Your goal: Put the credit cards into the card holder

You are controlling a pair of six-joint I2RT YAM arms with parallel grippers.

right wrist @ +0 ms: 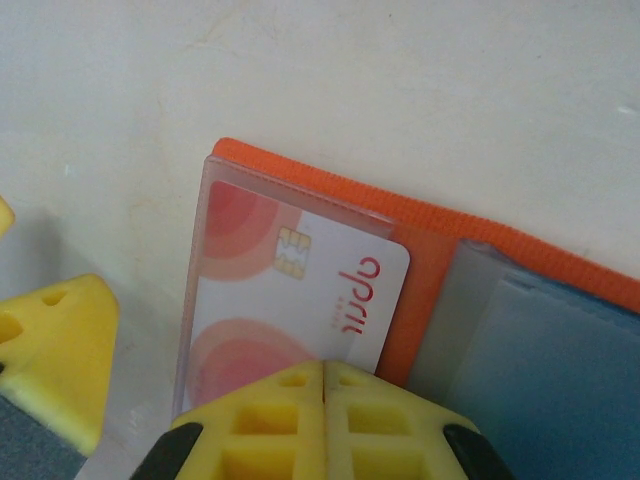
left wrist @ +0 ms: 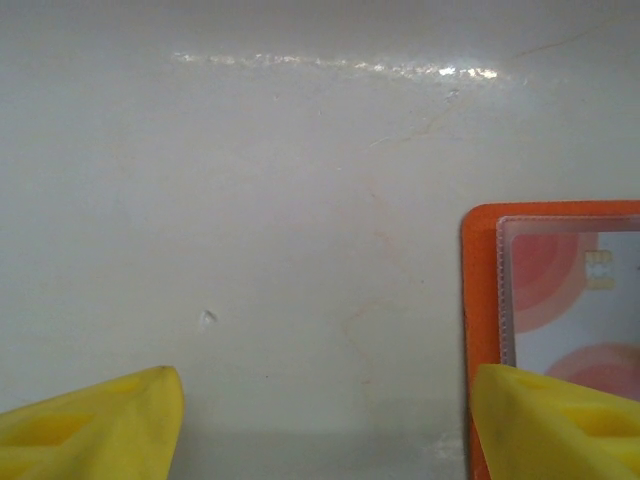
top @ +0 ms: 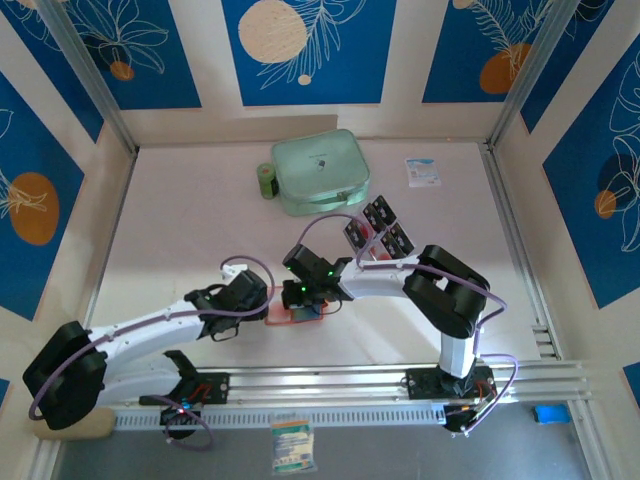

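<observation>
The orange card holder point(right wrist: 425, 250) lies open on the tabletop point(left wrist: 300, 200), with a white card point(right wrist: 300, 290) bearing pink circles partly under its clear pocket. The right tool point(right wrist: 325, 372) is clenched, its tips at that card's near edge. The left tool point(left wrist: 325, 395) stands released, one finger point(left wrist: 560, 420) overlapping the holder's corner. Farther back are black credit cards point(top: 375, 228) in a clear rack point(top: 366, 252), a mint-green zip case point(top: 320, 172) and a white-and-blue packet point(top: 422, 171).

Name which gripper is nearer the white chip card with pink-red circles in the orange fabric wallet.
Right. The right gripper, shut, meets the white chip card at its edge. The left gripper stands open beside the orange wallet, one finger at its border.
</observation>
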